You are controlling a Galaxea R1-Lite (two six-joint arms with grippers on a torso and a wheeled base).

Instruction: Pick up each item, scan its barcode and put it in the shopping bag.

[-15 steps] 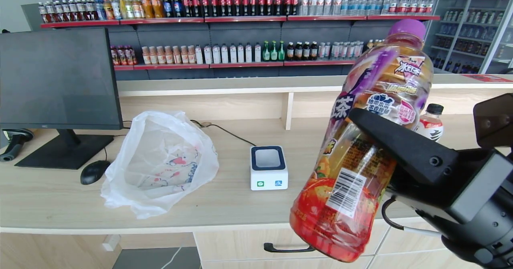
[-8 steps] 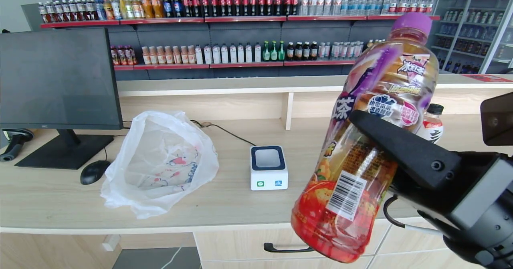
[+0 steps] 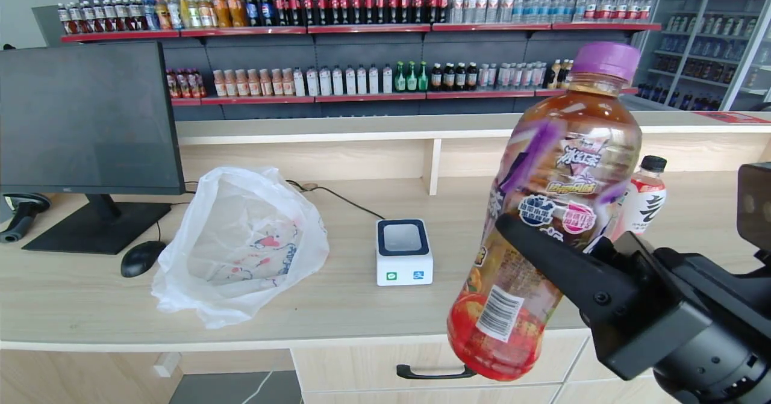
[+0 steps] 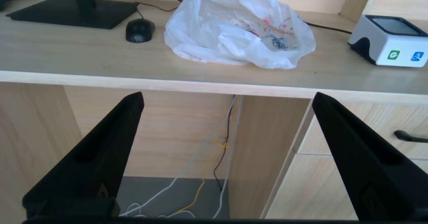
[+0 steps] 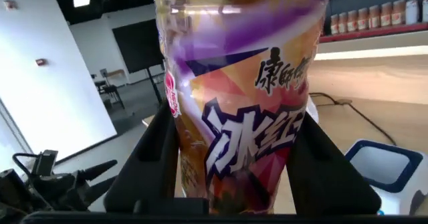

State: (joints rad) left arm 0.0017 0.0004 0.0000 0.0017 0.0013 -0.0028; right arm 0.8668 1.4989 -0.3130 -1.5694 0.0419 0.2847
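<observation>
From the head we look down over the counter (image 3: 361, 313); left wrist, lower, shares the bag (image 4: 234, 23); right wrist hugs the bottle (image 5: 241, 117).

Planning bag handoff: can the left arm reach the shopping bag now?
Probably yes: left end effector is open, empty, just above counter height; nothing stands between it and the shopping bag.

Purple-capped tea bottle (image 3: 563, 169), tilted, aloft right of scanner (image 3: 403, 251) and shopping bag (image 3: 241, 247).

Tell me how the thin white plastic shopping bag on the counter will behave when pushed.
The thin white plastic shopping bag is crumpled and slumped, so probably floppy and light. It would likely slide or collapse on the wooden counter rather than hold shape.
</observation>
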